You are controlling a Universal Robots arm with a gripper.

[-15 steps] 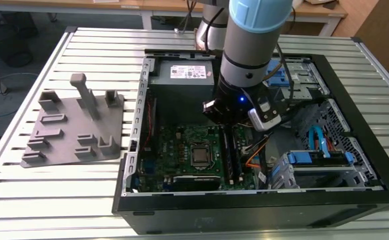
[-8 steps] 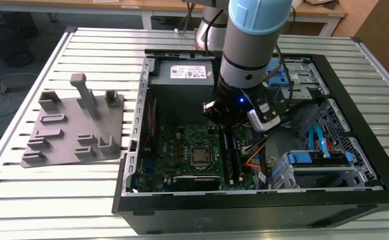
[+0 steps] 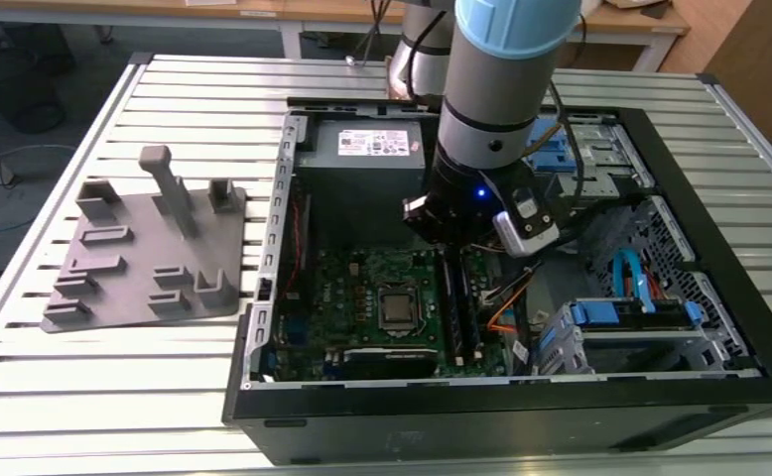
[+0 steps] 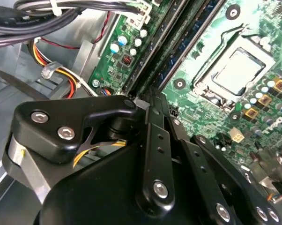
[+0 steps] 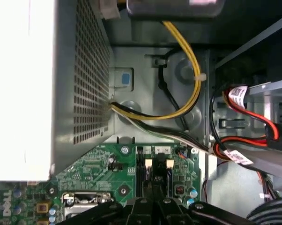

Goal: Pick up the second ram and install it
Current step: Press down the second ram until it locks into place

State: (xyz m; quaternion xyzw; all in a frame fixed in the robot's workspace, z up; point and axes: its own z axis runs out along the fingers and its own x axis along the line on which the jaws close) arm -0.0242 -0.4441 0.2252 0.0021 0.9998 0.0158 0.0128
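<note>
So the closest thing is the gripper (image 4: 148,96), its black linkage sitting right up front in the second wrist view and coming down to a narrow tip at the end of the memory slots (image 4: 155,51). Honestly, I can't tell whether it's clamped on anything or just resting there, since the tip is buried in dark parts. The second ram (image 4: 185,51) looks to be the dark bluish strip lying along the slots and running away from that tip. It's down at board level, lined up with a slot, but I can't make out if it's fully seated. In the exterior view the arm reaches into the open case (image 3: 492,416), with the gripper (image 3: 455,248) low over the far end of the slots (image 3: 459,307). That spot is just to the exterior view's right of the CPU socket (image 3: 396,307) on the motherboard (image 3: 353,283), near side of the power supply (image 3: 366,149). The grey holder (image 3: 148,248) sits well apart on the table to the exterior view's left, and I don't see a stick in it. My read is that pickup is done and this is the install step. Seating would call for a straight push down with the strip kept square in its slot, and keeping clear of the yellow cables (image 5: 190,70) by the far wall.
</note>
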